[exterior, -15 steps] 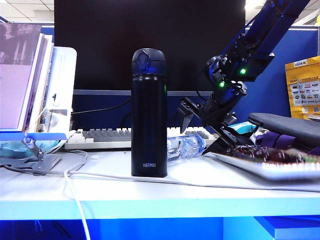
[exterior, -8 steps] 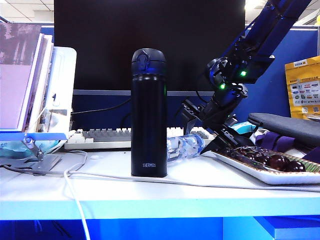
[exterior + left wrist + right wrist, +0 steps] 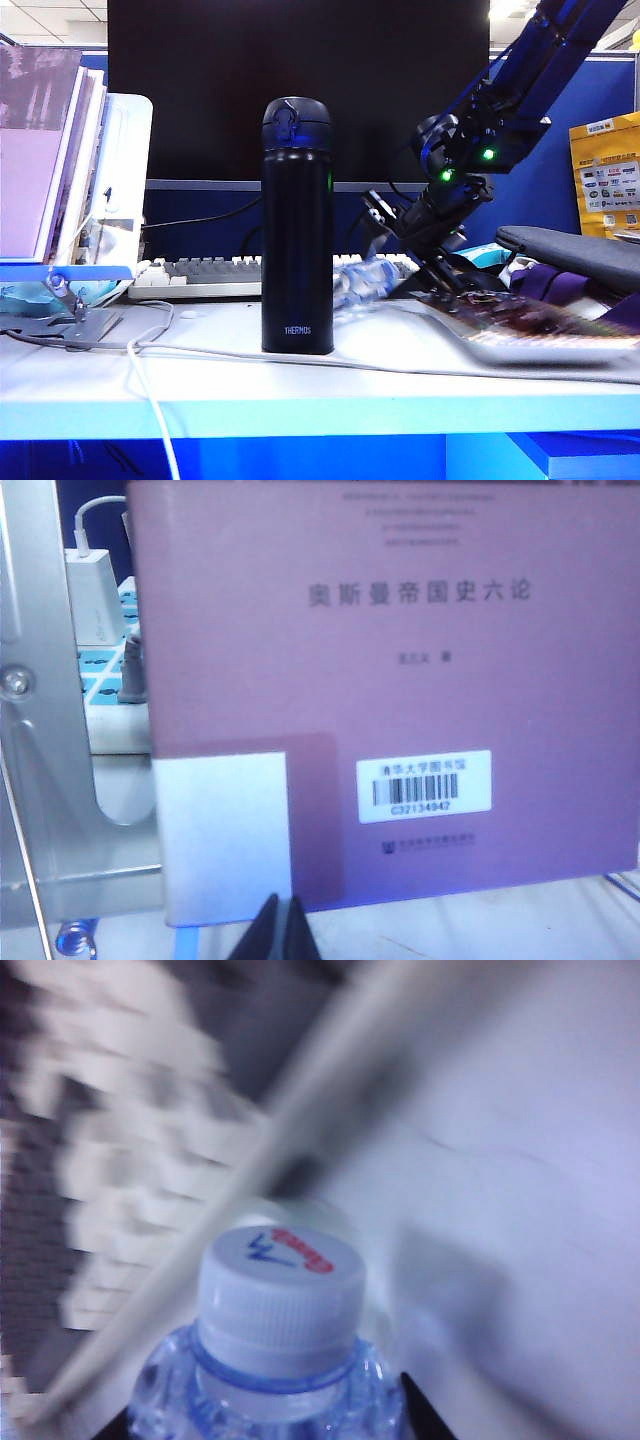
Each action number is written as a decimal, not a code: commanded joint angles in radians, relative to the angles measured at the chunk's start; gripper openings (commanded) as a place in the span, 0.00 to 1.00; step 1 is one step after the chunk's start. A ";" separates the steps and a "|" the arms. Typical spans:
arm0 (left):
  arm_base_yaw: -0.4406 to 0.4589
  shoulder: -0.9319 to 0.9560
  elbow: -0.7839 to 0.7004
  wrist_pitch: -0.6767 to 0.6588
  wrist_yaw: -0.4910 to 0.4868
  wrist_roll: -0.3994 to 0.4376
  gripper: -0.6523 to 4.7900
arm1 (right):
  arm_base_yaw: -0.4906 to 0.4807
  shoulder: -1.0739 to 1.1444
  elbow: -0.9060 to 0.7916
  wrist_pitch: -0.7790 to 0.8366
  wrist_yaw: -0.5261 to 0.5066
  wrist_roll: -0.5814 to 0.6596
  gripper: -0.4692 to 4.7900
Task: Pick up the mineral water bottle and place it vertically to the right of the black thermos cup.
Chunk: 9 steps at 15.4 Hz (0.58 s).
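— Mineral water bottle [image 3: 368, 280] first: we see it on the bench [image 3: 300, 385] just right of the black thermos cup [image 3: 297, 226], lying low and tilted, in front of the white keyboard [image 3: 200, 275]. Part of it is hidden behind the thermos.

— Agreed. In the right wrist view we look straight at its white cap [image 3: 281, 1285], with a red and blue logo on top, and at the clear ribbed shoulder [image 3: 270, 1400] below it.

— And the right pincer [image 3: 400, 262]?

— We find it low over the bench at the bottle's far end, under the arm with the green lights. Dark finger tips [image 3: 418, 1412] flank the bottle's shoulder in the wrist view, one on each side. Whether they press on the plastic or only frame it, we cannot tell; that picture is blurred.

— The thermos stands upright, lid on, well clear of that arm. A white cable [image 3: 150, 400] runs along the bench in front of it.

— To the right we see a blurred tray [image 3: 530, 330] and a grey pouch [image 3: 570, 250].

— The left pincer [image 3: 279, 932]?

— Its two dark fingers lie pressed together, pointing at a purple book [image 3: 400, 680] with a barcode sticker [image 3: 424, 786]. A white charger [image 3: 95, 605] sits beside the book.
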 commanded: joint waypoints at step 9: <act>0.001 -0.003 0.000 -0.011 0.003 0.004 0.12 | -0.021 -0.017 0.273 -0.098 -0.101 -0.278 0.58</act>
